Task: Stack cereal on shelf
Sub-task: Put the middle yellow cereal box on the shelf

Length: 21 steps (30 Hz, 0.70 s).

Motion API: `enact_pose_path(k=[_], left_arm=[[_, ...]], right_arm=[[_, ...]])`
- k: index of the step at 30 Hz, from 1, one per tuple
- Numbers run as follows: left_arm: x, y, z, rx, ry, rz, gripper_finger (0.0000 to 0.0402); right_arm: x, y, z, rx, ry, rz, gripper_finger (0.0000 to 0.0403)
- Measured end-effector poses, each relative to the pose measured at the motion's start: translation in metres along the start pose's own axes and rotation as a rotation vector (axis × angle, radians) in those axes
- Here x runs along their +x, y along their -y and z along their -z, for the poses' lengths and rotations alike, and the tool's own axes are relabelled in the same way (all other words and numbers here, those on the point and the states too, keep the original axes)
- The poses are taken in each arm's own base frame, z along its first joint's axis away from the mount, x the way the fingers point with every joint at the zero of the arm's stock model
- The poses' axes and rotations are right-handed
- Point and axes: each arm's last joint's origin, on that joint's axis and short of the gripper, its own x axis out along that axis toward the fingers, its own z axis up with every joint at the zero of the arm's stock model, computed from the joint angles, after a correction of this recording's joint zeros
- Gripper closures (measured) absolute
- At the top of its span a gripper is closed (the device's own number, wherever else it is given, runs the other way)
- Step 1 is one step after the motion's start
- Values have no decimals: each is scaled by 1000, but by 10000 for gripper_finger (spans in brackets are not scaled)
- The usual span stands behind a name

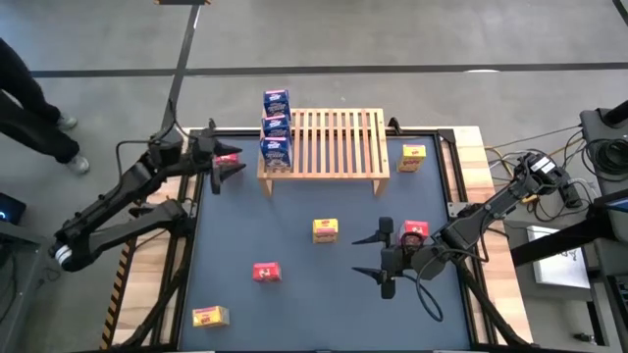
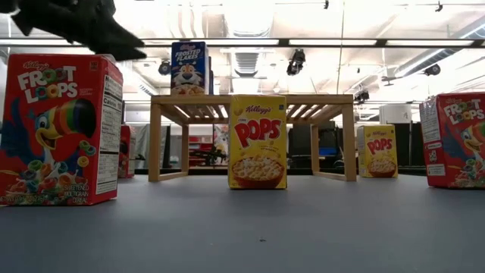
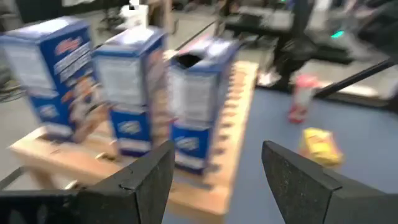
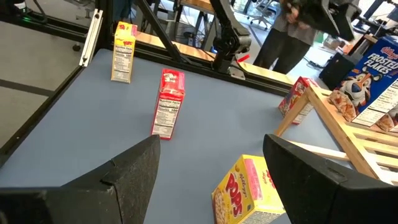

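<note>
The wooden shelf [image 1: 329, 145] stands at the table's far middle. Three blue cereal boxes [image 1: 276, 127] stand upright in a row on its left end [image 3: 127, 87]. My left gripper [image 1: 234, 161] hovers open just left of the shelf, above a red box [image 1: 228, 157] that stands on the table; nothing is between its fingers [image 3: 217, 180]. My right gripper [image 1: 365, 256] is open at the near right, pointing toward the table's left, clear of every box [image 4: 211, 177]. A yellow box [image 1: 325, 229] and a red box [image 1: 415, 231] stand beside it.
More cereal boxes stand loose on the blue mat: a yellow one [image 1: 413, 157] right of the shelf, a red one [image 1: 266, 272] near the middle, a yellow one [image 1: 209, 316] at the near left. A person [image 1: 29, 98] stands beyond the far left corner.
</note>
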Motion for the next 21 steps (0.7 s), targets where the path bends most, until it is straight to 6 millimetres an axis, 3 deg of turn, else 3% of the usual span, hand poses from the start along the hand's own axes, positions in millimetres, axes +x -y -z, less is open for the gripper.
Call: enact_pose_path(k=[13,21], left_arm=[[-34,38,15,-74,180,181,194],[-39,52,14,-49,449,368,194]], right_arm=[[2,4,-1,5,4,15,129],[8,13,0,19,-7,50,129]])
